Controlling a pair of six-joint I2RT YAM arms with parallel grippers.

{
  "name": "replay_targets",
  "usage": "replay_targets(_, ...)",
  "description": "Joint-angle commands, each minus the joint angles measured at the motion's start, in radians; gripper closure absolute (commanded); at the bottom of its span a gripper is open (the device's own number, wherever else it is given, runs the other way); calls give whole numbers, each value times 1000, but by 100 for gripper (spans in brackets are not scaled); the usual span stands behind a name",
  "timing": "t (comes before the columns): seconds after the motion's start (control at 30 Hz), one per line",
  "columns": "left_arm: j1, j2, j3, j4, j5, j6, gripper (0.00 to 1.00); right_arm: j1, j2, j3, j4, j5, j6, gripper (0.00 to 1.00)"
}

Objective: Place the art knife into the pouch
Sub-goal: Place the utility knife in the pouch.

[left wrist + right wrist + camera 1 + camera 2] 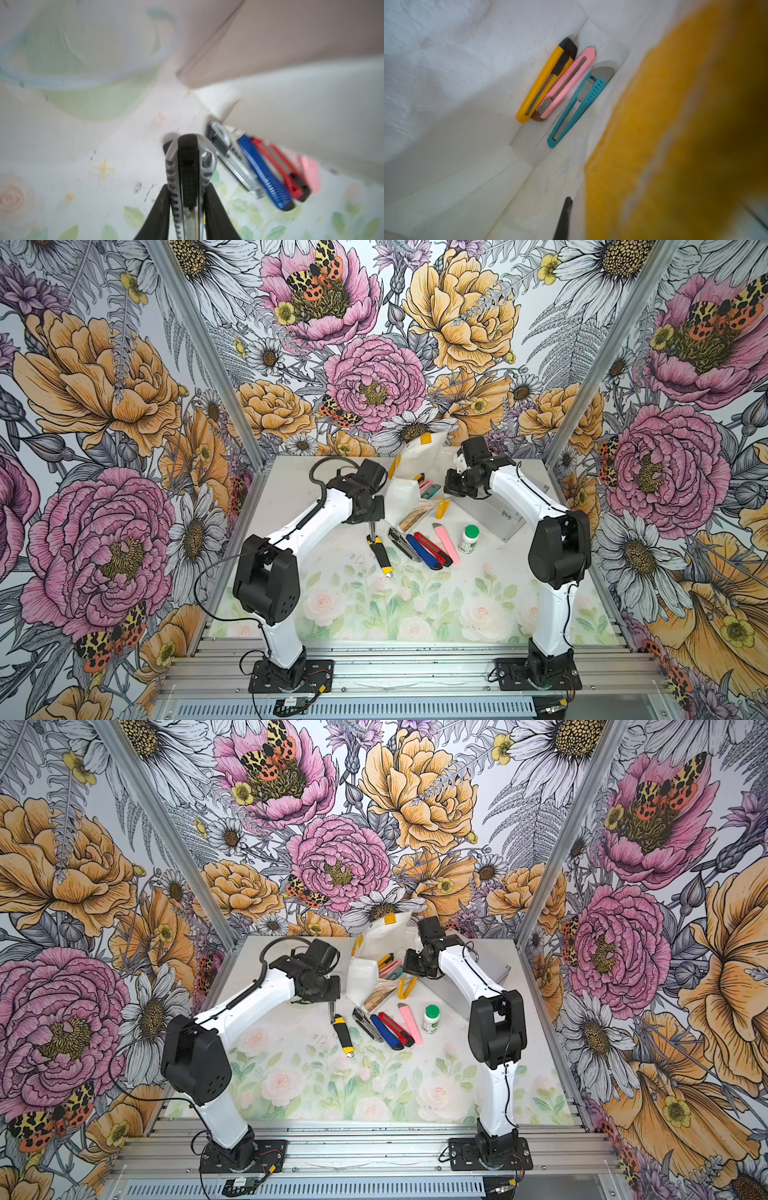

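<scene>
Your left gripper (188, 187) sits narrow on the grey and black knife (187, 158), one finger against each side near its far end. The rest of the knife sticks out from between the fingers, off the surface (332, 572). Make sure the pinch is firm before lifting higher, then rise straight up, since the other knives (259, 166) lie just beside it. The pouch (415, 456) stands near, further back. Your right gripper (453, 485) appears pinched on the pouch's edge, holding its mouth open. Aim the knife in there end-first.
</scene>
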Motion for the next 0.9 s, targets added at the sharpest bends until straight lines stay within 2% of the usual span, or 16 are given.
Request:
replay_targets(0.0, -17, 11, 253, -6, -71, 123, 73, 3, -16, -3, -19, -6, 5, 100)
replay_targets(0.07, -32, 114, 420, 6, -73, 167, 73, 5, -19, -4, -19, -2, 4, 100)
replay_targets(0.27, -77, 457, 905, 3, 39, 224, 73, 12, -34, -13, -15, 3, 5, 100)
replay_targets(0.4, -83, 586, 1055, 8, 55, 187, 68, 13, -46, -27, -13, 6, 6, 100)
replay_targets(0.43, -84, 604, 1073, 8, 62, 184, 60, 14, -49, -33, -13, 7, 5, 100)
replay_targets(0.5, -89, 615, 1085, 9, 70, 183, 27, 14, -48, -36, -13, 6, 4, 100)
replay_targets(0.53, -91, 609, 1081, 9, 65, 184, 16, 14, -49, -36, -13, 6, 5, 100)
replay_targets(0.57, -93, 599, 1074, 9, 59, 186, 11, 13, -48, -36, -11, 6, 5, 100)
replay_targets(0.7, -94, 521, 1004, 8, 5, 216, 7, 14, -45, -34, -7, 2, 9, 100)
replay_targets(0.87, -90, 302, 663, 11, -76, 256, 6, 11, -43, -39, -6, 8, 1, 100)
